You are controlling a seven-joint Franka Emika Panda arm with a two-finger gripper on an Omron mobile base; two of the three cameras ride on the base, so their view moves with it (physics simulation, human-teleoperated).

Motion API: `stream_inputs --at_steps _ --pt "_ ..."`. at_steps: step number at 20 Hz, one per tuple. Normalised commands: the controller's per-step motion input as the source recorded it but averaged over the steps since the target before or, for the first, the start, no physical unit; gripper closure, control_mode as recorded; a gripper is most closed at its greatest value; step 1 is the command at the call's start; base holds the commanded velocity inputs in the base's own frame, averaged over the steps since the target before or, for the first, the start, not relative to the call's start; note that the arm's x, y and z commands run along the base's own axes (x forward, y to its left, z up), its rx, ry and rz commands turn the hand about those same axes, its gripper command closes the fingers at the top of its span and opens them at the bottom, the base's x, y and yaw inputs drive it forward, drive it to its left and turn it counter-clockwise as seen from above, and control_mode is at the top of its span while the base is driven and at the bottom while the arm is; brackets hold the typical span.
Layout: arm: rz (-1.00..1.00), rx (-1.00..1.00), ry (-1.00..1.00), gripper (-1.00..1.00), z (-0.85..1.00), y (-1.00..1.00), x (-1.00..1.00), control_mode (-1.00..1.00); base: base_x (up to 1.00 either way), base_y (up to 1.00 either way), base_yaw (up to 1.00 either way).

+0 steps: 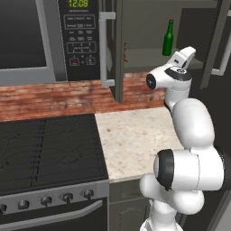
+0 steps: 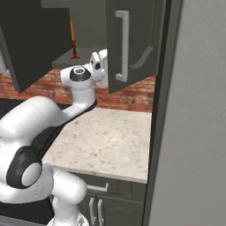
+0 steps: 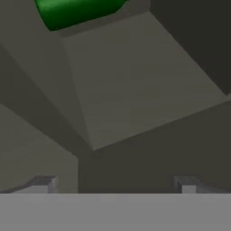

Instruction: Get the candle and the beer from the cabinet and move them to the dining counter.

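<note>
The cabinet point(image 1: 118, 45) stands open above the counter. On its shelf stands the beer point(image 1: 168, 38), a green bottle with a red cap. The candle point(image 2: 72, 37), a thin orange stick on a dark red holder, is upright further left on the same shelf. My gripper point(image 1: 188, 53) reaches up into the cabinet, just right of and below the bottle. In the hand view the gripper point(image 3: 115, 185) is open with nothing between its fingertips point(image 3: 45, 184), and the beer's green base point(image 3: 76, 11) lies ahead on the grey shelf floor. The dining counter is out of view.
A microwave point(image 1: 27, 36) hangs over the black stove point(image 1: 45, 144) at left. A small beige counter slab point(image 1: 135, 135) lies under the cabinet, backed by brick wall point(image 1: 54, 97). The open cabinet doors point(image 2: 132, 39) flank the hand. A tall grey panel point(image 2: 198, 132) stands at right.
</note>
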Motion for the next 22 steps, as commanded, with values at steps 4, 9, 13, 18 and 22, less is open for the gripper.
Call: stream_inputs --at_steps 4,9,13,18,22 --pt "-0.08 -0.01 0.0 -1.0 0.0 -0.53 0.0 -1.0 0.0 0.0 0.0" --pt "-0.11 0.0 0.0 -1.0 0.0 -0.5 -0.01 -1.0 0.0 0.0 0.0" --pt "-0.12 0.0 0.0 -1.0 0.0 -0.53 -0.05 -1.0 0.0 0.0 0.0" --pt "-0.11 0.0 0.0 -1.0 0.0 -0.61 -0.07 -1.0 0.0 0.0 0.0" --pt "-0.1 0.0 0.0 -1.0 0.0 -0.54 -0.01 -1.0 0.0 0.0 0.0"
